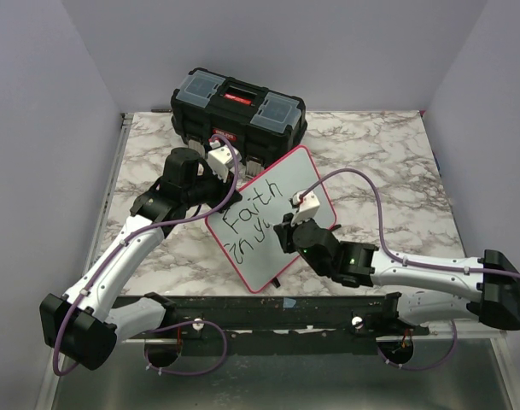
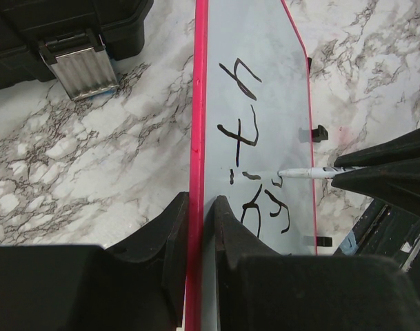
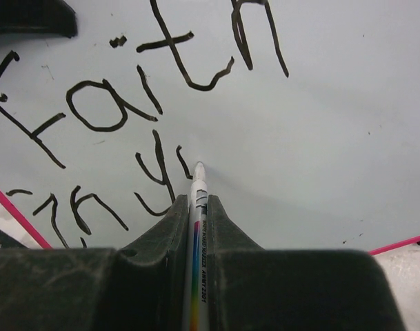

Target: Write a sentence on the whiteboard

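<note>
- The whiteboard [image 1: 283, 190] is the landmark. It sits turned cornerwise on the marbled tabletop [image 1: 388, 162], with the black toolbox [image 1: 238, 107] just behind its far corner. I cannot tell whether its near corner rests on the tabletop or is lifted off it.
- The left pincer [image 2: 199, 203] is closed on the whiteboard's red rim. One finger is on the face and one on the back, at the left edge beside the start of the lettering.
- The right pincer [image 3: 197, 200] is nearly closed on a thin white marker [image 3: 198, 185], which lies lengthwise between the fingers and sticks out ahead of them.
- The sentence [image 1: 247, 224] so far reads "Faith" on the upper line. Below it are "in", a "y" and one short curved stroke, which looks like the start of the next letter.
- The marker tip is at the whiteboard's face, just right of that curved stroke. It looks to be touching, though contact is hard to confirm.
- The marker's long axis points into the face and crosses the line of writing rather than running along it.
- The bare white area lies to the right of the tip along the second line, so the writing probably goes on that way.
- The right arm does the writing and the left arm only steadies the whiteboard. My guess is that any slip at the rim would skew the strokes.
</note>
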